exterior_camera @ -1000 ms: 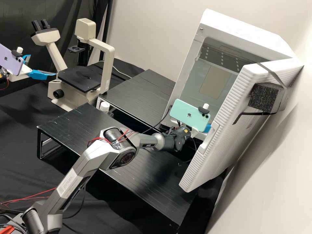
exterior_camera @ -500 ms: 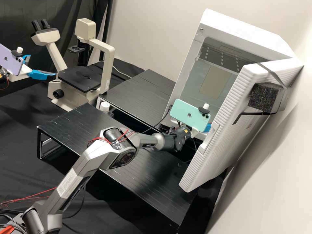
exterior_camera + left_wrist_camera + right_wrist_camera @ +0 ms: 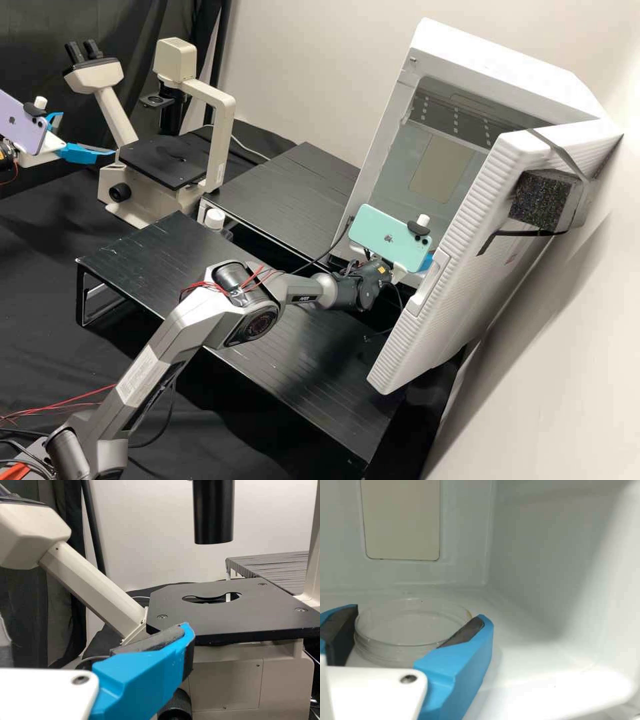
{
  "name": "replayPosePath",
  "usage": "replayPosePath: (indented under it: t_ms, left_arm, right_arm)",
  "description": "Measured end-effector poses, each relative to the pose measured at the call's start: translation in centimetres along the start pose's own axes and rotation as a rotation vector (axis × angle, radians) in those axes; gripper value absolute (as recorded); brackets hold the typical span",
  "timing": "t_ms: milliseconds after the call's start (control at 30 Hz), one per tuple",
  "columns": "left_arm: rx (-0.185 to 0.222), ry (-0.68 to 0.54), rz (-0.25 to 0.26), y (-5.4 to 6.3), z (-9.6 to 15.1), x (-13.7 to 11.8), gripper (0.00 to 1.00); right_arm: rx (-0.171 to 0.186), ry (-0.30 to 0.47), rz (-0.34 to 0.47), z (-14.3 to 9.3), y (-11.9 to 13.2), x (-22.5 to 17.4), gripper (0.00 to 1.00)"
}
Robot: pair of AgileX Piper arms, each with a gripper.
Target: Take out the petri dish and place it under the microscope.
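The right gripper point(image 3: 420, 614) is closed in to the width of the petri dish point(image 3: 407, 622), its dark pads point(image 3: 465, 632) set against opposite sides. That hold suits a round, low dish, as a squeeze across the middle should keep it level. The dish is inside the white cabinet point(image 3: 497, 57), near its floor point(image 3: 520, 677); whether it touches the floor, one cannot tell.

The cabinet door point(image 3: 460, 233) stands open, leaving the arm a way in. The next move is likely a careful draw outward; the clear, smooth wall of the dish could slip, or its edge could catch the door.

Farther off, the left gripper point(image 3: 88, 133) holds nothing, its fingers spread wide beside the microscope point(image 3: 224, 127), probably so placed to help with the set-down. The flat black stage point(image 3: 250, 622), under the dark tube point(image 3: 213, 512), is where the dish should go.
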Motion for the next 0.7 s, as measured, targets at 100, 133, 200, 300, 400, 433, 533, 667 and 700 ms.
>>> replayPosePath:
  t_ms: [100,133,200,300,400,433,533,667,700]
  left_arm:
    - [0.000,0.000,0.000,0.00,0.00,0.00,1.00]
    - [0.000,0.000,0.000,0.00,0.00,0.00,1.00]
    - [0.000,0.000,0.000,0.00,0.00,0.00,1.00]
    - [0.000,0.000,0.000,0.00,0.00,0.00,1.00]
    - [0.000,0.000,0.000,0.00,0.00,0.00,1.00]
    - [0.000,0.000,0.000,0.00,0.00,0.00,1.00]
    - [0.000,0.000,0.000,0.00,0.00,0.00,1.00]
    - [0.000,0.000,0.000,0.00,0.00,0.00,1.00]
    - [0.000,0.000,0.000,0.00,0.00,0.00,1.00]
  right_arm:
    - [0.011,-0.001,0.005,0.01,0.04,0.00,0.00]
    - [0.011,-0.001,0.005,0.01,0.04,0.00,0.00]
    - [0.011,-0.001,0.005,0.01,0.04,0.00,0.00]
    - [0.013,-0.001,0.005,0.01,0.05,0.00,0.00]
    - [0.014,0.000,0.005,-0.06,-0.02,0.02,0.00]
    - [0.014,0.001,0.004,-0.08,-0.03,0.03,0.00]
    - [0.018,-0.001,0.000,-0.07,-0.22,0.02,0.00]
    - [0.022,-0.007,-0.004,0.10,-0.41,-0.02,0.00]
    - [0.026,-0.006,-0.004,0.10,-0.43,-0.08,0.00]
